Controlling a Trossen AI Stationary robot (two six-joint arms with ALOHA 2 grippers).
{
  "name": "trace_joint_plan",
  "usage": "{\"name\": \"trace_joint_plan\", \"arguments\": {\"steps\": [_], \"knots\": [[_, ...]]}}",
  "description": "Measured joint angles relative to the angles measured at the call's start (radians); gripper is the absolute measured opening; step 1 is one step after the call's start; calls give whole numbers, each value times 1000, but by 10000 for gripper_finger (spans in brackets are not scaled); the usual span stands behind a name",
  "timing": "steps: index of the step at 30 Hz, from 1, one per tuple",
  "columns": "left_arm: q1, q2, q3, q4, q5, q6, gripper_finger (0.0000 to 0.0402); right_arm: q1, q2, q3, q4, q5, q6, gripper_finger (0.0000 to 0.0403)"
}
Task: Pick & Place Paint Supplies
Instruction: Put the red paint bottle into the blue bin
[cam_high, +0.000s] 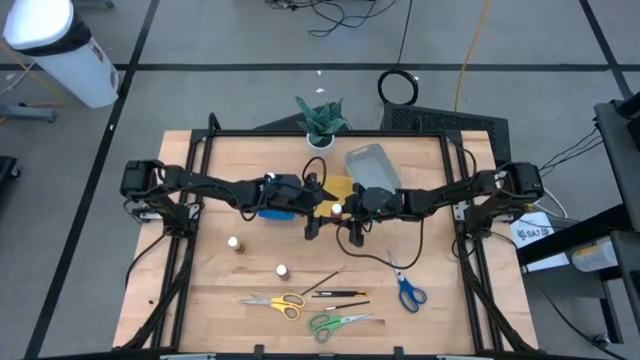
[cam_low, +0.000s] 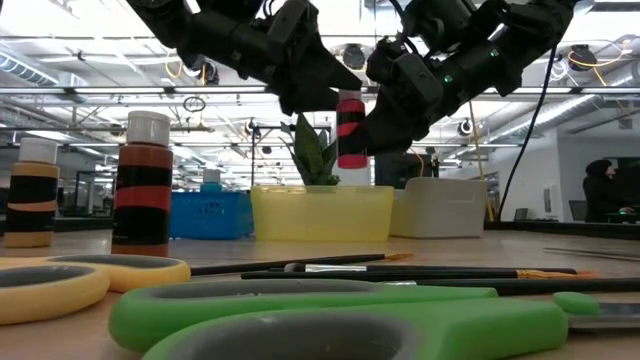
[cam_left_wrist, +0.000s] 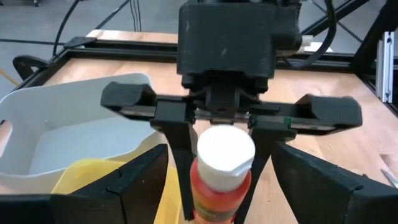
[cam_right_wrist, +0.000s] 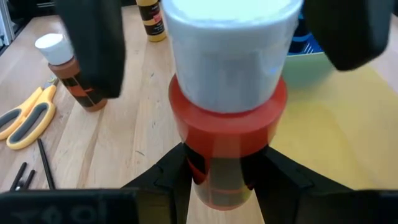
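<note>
Our right gripper (cam_left_wrist: 219, 186) pinches the red bottle (cam_low: 350, 130), lifted clear over the yellow tray (cam_low: 322, 212), probably for dropping in. Our left gripper (cam_high: 311, 205), spread, waits alongside.

I am looking at two matte black arms built from chunky, boxy segments, with thin black cables looping off them. The right gripper (cam_left_wrist: 221, 155) is showing a square black housing, a flat crossbar with a small green mark, and two slim fingers. The left gripper (cam_left_wrist: 217, 186) is showing broad, wedge-shaped black fingers.
</note>
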Motion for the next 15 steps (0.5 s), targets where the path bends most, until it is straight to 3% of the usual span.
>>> {"name": "trace_joint_plan", "arguments": {"steps": [9,15], "knots": [[0,0,0,6,0,-30,290,1,0,0,-4,0,0,132],[0,0,0,6,-1,-51,226,1,0,0,-3,0,0,132]]}}
